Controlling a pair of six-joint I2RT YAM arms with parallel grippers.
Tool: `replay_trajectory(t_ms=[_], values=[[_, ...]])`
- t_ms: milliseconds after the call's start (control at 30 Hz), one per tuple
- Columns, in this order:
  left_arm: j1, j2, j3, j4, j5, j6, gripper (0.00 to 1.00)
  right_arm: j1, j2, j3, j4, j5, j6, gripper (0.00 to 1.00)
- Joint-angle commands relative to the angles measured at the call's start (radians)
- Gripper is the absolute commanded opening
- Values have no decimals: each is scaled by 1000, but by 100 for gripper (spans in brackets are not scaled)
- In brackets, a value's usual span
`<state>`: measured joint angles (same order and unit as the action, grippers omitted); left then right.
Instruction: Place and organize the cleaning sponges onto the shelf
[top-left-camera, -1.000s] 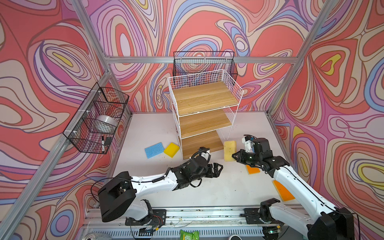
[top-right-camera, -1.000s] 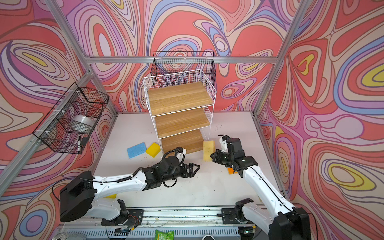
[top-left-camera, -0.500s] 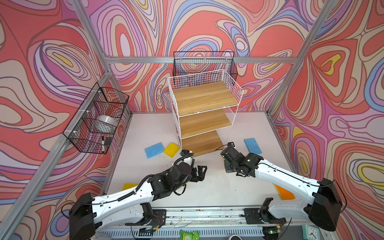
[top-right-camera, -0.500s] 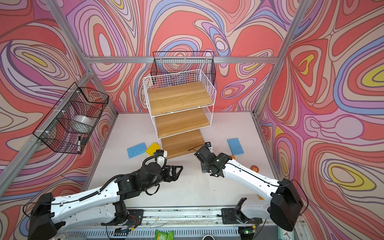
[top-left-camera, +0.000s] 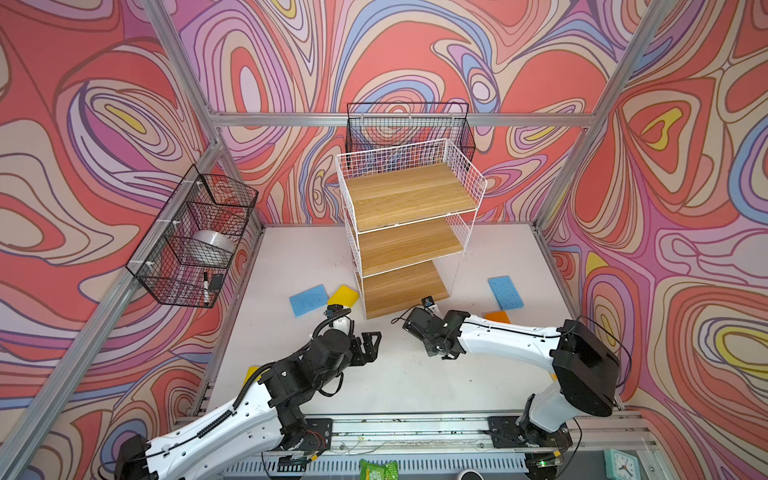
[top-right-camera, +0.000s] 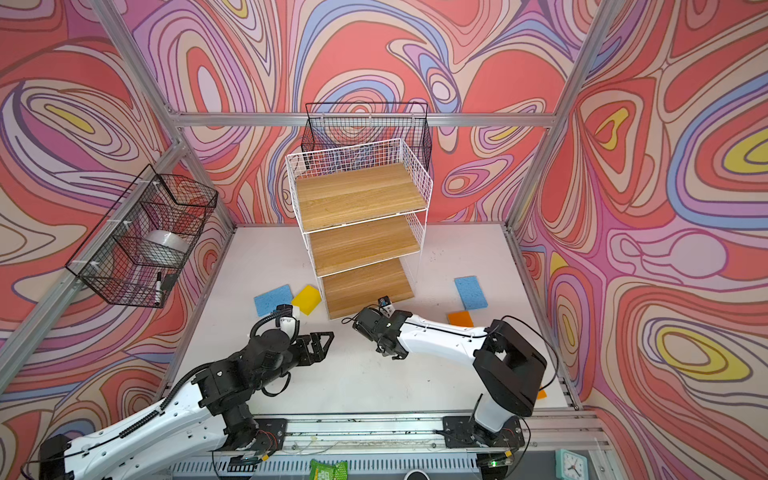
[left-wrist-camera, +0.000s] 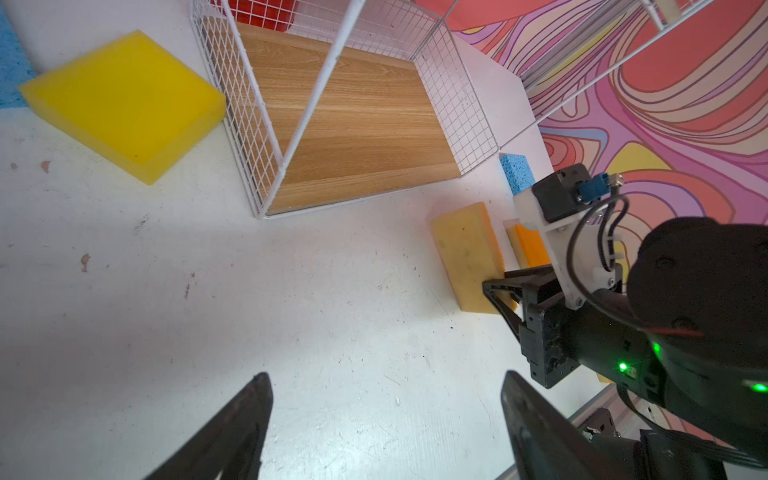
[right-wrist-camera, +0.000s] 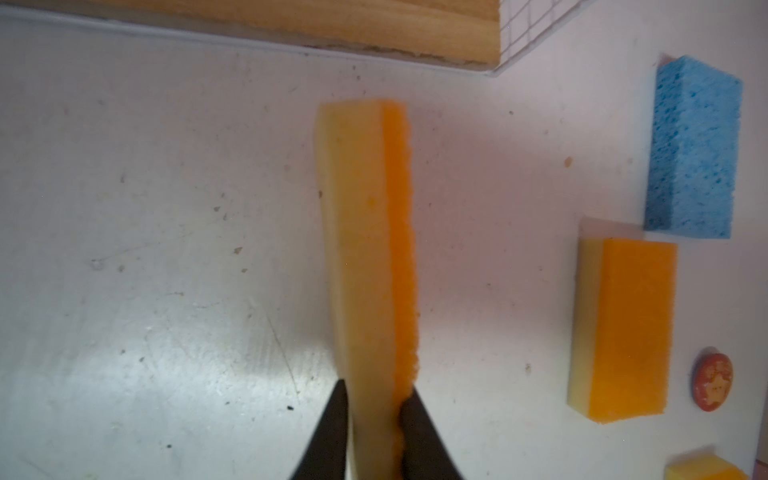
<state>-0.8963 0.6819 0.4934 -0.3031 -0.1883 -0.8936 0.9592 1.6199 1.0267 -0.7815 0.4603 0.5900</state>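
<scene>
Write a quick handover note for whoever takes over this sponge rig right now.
Left gripper: open, empty.
Right gripper: closed on an orange sponge, held edge-on before the bottom board of the shelf.
Done: nothing; all three boards bare.
On the table: left blue sponge and yellow sponge beside the shelf, right blue sponge, second orange sponge by the right arm.
Left: shelve them all.

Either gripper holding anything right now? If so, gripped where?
Right gripper pinches an orange-and-cream sponge at one short end, with a finger on the cream face and a finger on the orange face. Left gripper is open and empty.
</scene>
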Motion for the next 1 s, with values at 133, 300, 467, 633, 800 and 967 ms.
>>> replay_trajectory(t_ms=[133,300,467,633,800,967], values=[[34,11,-18,-37,42,1,89,6,-29,-13,165,-185,-49,55],[66,25,-6,-31,71,11,90,5,-56,-26,226,-289,-71,60],[80,36,6,-31,80,22,92,4,-107,-33,262,-343,-78,65],[88,56,12,-28,85,36,94,3,-147,-46,267,-350,-76,68],[94,90,64,-41,83,70,100,-43,-216,-107,300,-440,-70,77],[95,122,76,-50,59,97,100,-119,-291,-179,312,-466,-88,91]])
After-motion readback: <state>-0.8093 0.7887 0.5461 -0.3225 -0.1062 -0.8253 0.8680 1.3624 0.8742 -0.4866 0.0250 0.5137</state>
